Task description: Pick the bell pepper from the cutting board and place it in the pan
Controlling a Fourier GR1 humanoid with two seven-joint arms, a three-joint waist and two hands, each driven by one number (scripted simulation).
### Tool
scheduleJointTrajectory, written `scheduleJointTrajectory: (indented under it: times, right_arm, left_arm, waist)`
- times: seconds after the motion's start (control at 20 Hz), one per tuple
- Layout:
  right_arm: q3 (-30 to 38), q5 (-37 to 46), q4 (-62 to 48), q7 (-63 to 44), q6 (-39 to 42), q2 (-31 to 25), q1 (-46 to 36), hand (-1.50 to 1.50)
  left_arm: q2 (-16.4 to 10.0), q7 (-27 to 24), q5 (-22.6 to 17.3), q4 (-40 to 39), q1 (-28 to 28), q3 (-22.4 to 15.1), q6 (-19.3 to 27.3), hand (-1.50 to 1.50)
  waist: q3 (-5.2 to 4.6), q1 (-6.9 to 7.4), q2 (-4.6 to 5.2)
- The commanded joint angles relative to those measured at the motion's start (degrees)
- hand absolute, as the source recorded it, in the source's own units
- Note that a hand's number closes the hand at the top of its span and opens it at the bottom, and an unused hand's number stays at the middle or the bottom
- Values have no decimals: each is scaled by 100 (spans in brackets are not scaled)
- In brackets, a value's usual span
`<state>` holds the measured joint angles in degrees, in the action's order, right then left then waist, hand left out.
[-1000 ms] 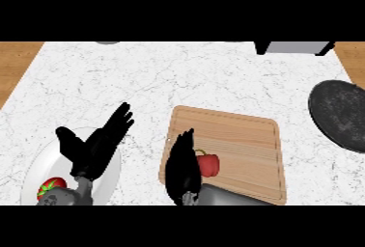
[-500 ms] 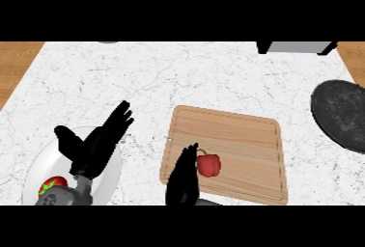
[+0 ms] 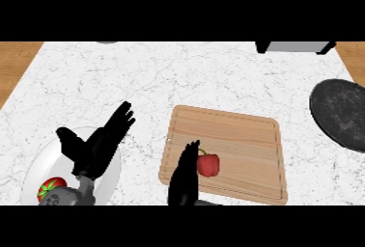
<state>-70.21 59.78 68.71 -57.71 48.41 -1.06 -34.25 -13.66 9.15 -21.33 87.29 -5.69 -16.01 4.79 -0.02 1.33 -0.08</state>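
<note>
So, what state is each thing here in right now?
Pepper: lying on the cutting board, not held.
Pan: nothing in it.
Right hand: open, beside the pepper.
Left hand: open, over the white plate.

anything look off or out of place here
Nothing spilled or damaged. The cutting board sits slightly skewed against the counter edges. The bell pepper lies on it beside the right hand, well apart from the pan.
</note>
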Motion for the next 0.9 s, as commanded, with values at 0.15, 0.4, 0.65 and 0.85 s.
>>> scheduleJointTrajectory:
  times: [0.15,0.4,0.65,0.85]
  right_arm:
    - [112,360,-214,-753,285,101,132,-150]
    - [336,400,-408,-437,399,102,-155,-150]
    - [168,532,-629,-401,52,103,-22,-150]
    - [134,1120,-752,672,-24,91,-417,150]
  left_arm:
    - [59,-52,78,-143,-75,164,-23,0]
    - [73,88,164,444,348,51,21,0]
    - [296,72,354,-15,8,65,18,0]
    - [336,57,430,226,265,91,-17,0]
  waist:
    - [2,-79,9]
    - [4,-12,4]
    - [4,-41,16]
    - [3,-87,9]
